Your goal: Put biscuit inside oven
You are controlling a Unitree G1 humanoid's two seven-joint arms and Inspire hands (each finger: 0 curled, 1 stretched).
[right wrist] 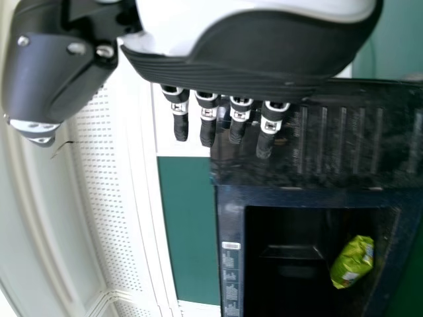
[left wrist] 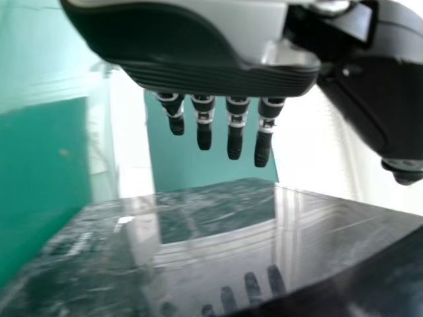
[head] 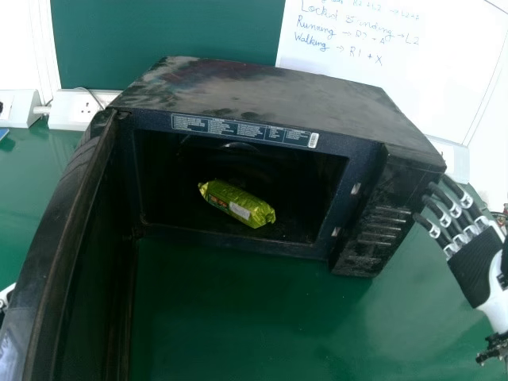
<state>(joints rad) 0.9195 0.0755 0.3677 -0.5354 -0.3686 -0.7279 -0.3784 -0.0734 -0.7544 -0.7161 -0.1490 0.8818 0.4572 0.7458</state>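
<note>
The biscuit, a green packet (head: 237, 204), lies on the floor of the black oven (head: 262, 91), just inside its opening in the head view. The oven door (head: 59, 246) stands wide open on the left. My right hand (head: 476, 258) is beside the oven's right side, fingers straight and nothing held. The right wrist view has the same right hand (right wrist: 254, 76) near the oven's control panel, with the packet (right wrist: 353, 261) inside the cavity. A sliver of my left hand (head: 6, 297) shows past the door; in the left wrist view the left hand (left wrist: 218, 76) has straight fingers over a glossy dark surface.
The green table (head: 238, 325) extends in front of the oven. White power sockets (head: 75, 109) stand behind it at the left, and a whiteboard (head: 397, 59) with handwriting is behind it at the right.
</note>
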